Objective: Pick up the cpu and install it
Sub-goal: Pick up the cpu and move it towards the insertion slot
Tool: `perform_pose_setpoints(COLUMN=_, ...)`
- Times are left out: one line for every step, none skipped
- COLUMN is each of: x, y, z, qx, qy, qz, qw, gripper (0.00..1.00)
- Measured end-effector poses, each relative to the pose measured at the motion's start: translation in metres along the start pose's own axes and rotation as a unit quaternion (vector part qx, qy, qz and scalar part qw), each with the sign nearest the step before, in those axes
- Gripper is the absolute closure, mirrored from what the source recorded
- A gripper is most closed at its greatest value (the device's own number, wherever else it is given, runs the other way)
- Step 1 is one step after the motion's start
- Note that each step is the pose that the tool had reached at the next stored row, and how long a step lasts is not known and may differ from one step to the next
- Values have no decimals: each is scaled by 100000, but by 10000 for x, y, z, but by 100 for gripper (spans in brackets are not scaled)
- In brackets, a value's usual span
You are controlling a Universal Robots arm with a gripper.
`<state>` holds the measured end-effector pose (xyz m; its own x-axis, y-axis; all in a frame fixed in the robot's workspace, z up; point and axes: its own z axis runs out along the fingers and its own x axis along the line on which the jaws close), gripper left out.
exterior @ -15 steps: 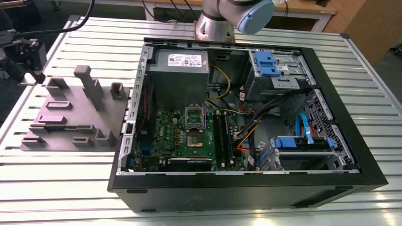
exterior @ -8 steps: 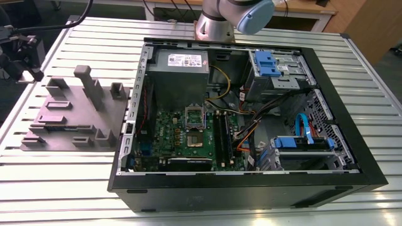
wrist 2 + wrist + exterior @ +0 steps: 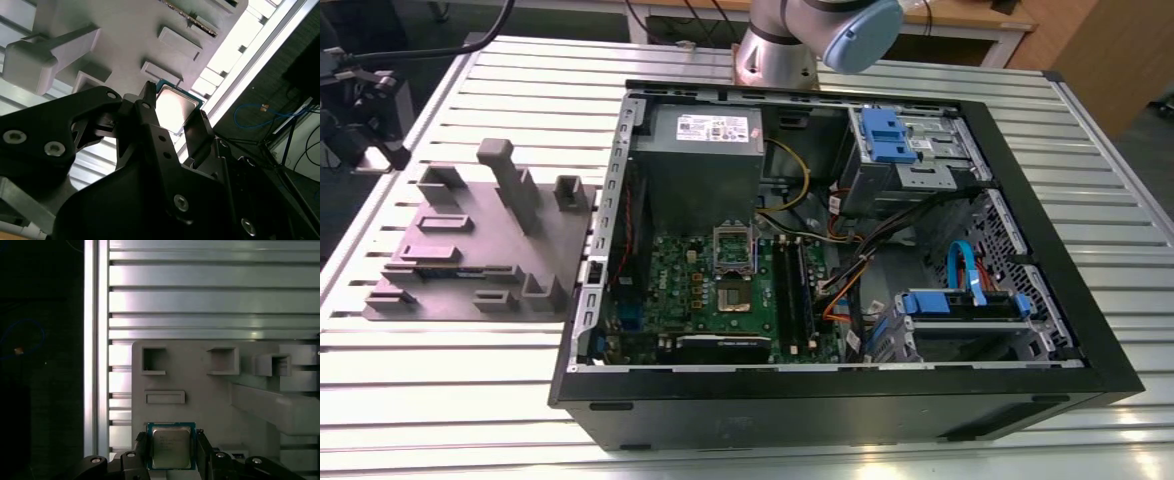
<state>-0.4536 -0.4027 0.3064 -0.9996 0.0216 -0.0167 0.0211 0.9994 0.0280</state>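
Grey fixture [image 3: 200, 390]; silver teal-edged cpu [image 3: 171, 447].

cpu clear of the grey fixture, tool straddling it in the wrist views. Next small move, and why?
Probably move the tool, with the cpu, towards the computer. In both wrist views its black fingers flank the chip on two opposite edges, and appear to touch it on each side. The cpu seems to be held clear of the grey fixture, so carrying comes next.

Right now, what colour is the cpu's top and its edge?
Silver-grey metal top with a thin teal-green edge on the cpu, clearest in the first wrist view.
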Motion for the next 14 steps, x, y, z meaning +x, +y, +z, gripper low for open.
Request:
perform_pose_setpoints(x=0, y=0, z=-5, qx=4, qy=4, qz=-3, qw=100000, gripper=53)
perform_pose_setpoints(x=0, y=1, z=-9, qx=4, qy=5, qz=-2, qw=100000, gripper=53)
perform_pose_setpoints(x=0, y=1, z=-13, qx=1, qy=1, qz=1, qw=100000, gripper=53)
perform_pose_setpoints(x=0, y=2, z=-16, qx=0, qy=-4, qz=1, qw=100000, gripper=53)
perform_pose_setpoints(x=0, y=2, z=-20, qx=2, qy=2, qz=-2, qw=100000, gripper=53)
perform_pose_setpoints(x=0, y=2, z=-24, qx=4, qy=5, qz=0, qw=100000, gripper=53)
perform_pose_setpoints(x=-1, y=3, z=-28, qx=5, qy=4, qz=0, qw=100000, gripper=53)
perform_pose_setpoints(x=-1, y=3, z=-31, qx=3, qy=3, qz=-1, qw=100000, gripper=53)
perform_pose_setpoints(x=-1, y=3, z=-33, qx=1, qy=2, qz=-2, qw=100000, gripper=53)
perform_pose_setpoints(x=0, y=4, z=-36, qx=3, qy=3, qz=-1, qw=100000, gripper=53)
perform_pose_setpoints(x=-1, y=4, z=-40, qx=5, qy=6, qz=-1, qw=100000, gripper=53)
perform_pose_setpoints(x=-1, y=4, z=-44, qx=5, qy=6, qz=-2, qw=100000, gripper=53)
perform_pose_setpoints(x=-1, y=4, z=-47, qx=5, qy=6, qz=0, qw=100000, gripper=53)
perform_pose_setpoints(x=-1, y=4, z=-49, qx=2, qy=-1, qz=0, qw=100000, gripper=53)
